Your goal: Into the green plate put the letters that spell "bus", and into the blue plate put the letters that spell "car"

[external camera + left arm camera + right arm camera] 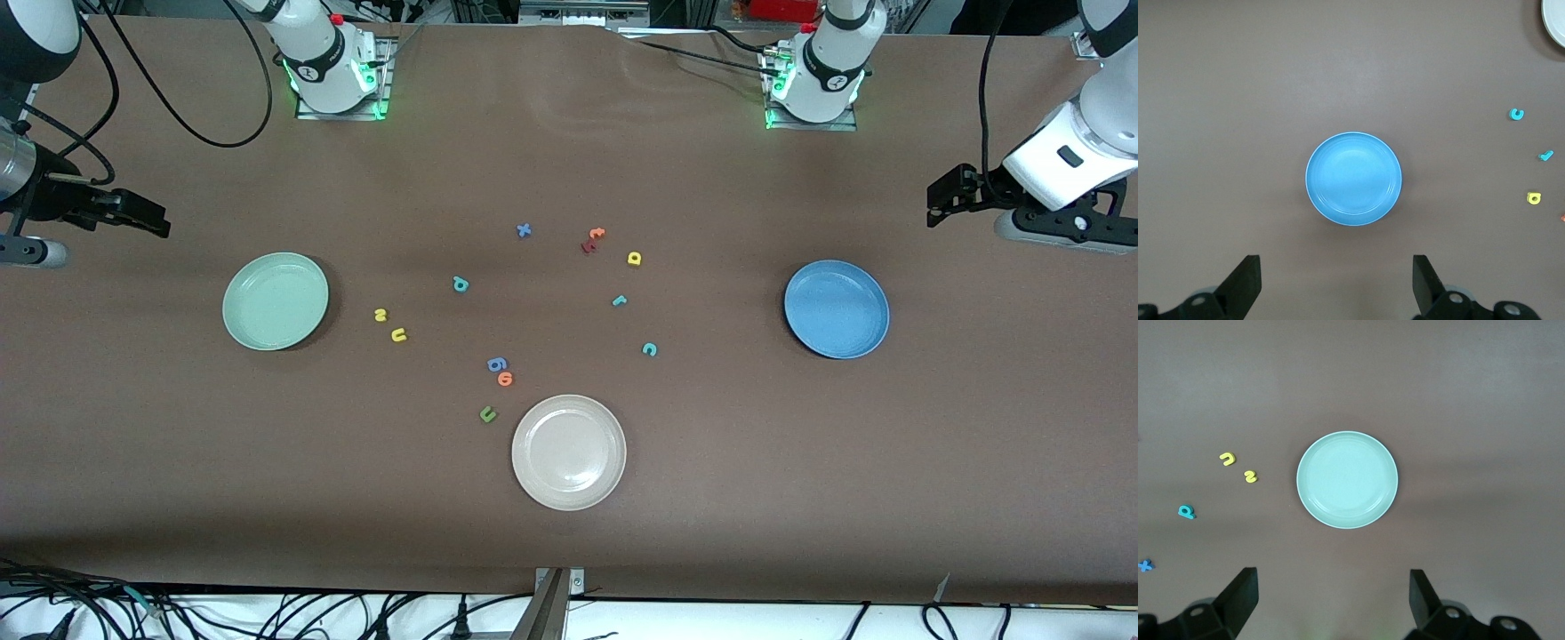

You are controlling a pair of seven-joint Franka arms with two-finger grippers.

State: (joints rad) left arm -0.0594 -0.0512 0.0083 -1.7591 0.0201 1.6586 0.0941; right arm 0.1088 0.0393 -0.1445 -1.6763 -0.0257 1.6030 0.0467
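**Letter sort: nothing placed yet**

Landmark: cream-white plate [569,452], empty.

- Green plate [276,301]: pale mint, raised rim, empty; farther from the front camera than the cream-white plate, toward the right arm's end.
- Blue plate [837,308]: medium blue, raised rim, empty; farther than the cream-white plate, toward the left arm's end.
- "Bus": teal b [460,284], yellow u [398,335], yellow s [381,314], tiny foam pieces loose on the table, farther than the cream-white plate, toward the green plate.
- "Car": teal c [650,349], yellow a [634,259], teal r [620,300], loose, farther than the cream-white plate, toward the blue plate.
- Left gripper [1337,283]: jaws wide, nothing held, over the table by the blue plate.
- Right gripper [1331,600]: jaws wide, nothing held, by the green plate.

All six moves remain.
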